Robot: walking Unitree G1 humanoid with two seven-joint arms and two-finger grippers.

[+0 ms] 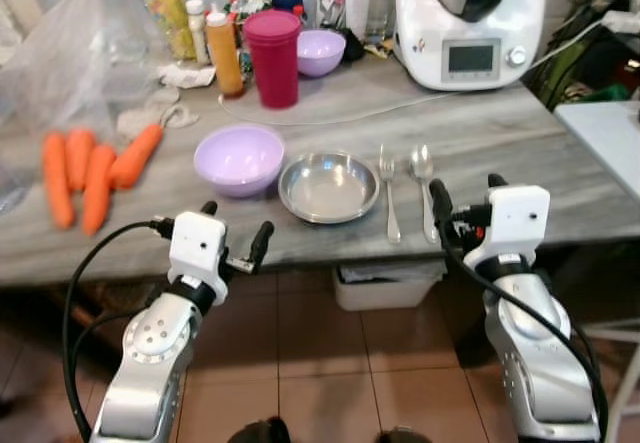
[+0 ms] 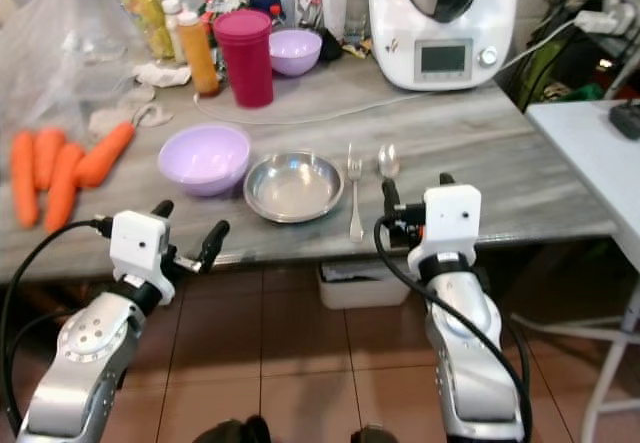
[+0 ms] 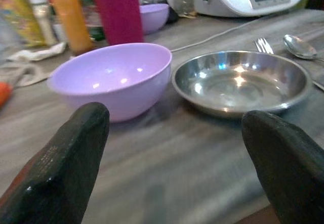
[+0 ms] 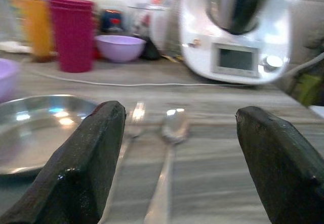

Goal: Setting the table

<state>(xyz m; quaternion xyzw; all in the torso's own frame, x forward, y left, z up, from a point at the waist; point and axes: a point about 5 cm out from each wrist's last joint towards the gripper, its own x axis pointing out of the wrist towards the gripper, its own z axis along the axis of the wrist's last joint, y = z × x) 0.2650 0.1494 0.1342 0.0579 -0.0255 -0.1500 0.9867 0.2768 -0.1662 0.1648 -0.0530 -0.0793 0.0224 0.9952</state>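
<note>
Black fingers of the left gripper and right gripper stand spread apart at the table's near edge, holding nothing. Ahead lie a lilac bowl, steel plate, fork and spoon in a row.

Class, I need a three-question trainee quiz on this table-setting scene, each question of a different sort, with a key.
1. True or false: the fork lies between the steel plate and the spoon.
2. Multiple choice: what sits directly to the robot's left of the steel plate? A) a purple bowl B) a red cup C) the carrots
3. Short answer: are the left hand and right hand open or shut?

Key
1. True.
2. A, the near purple bowl.
3. Both open, holding nothing, at the table's near edge.
</note>
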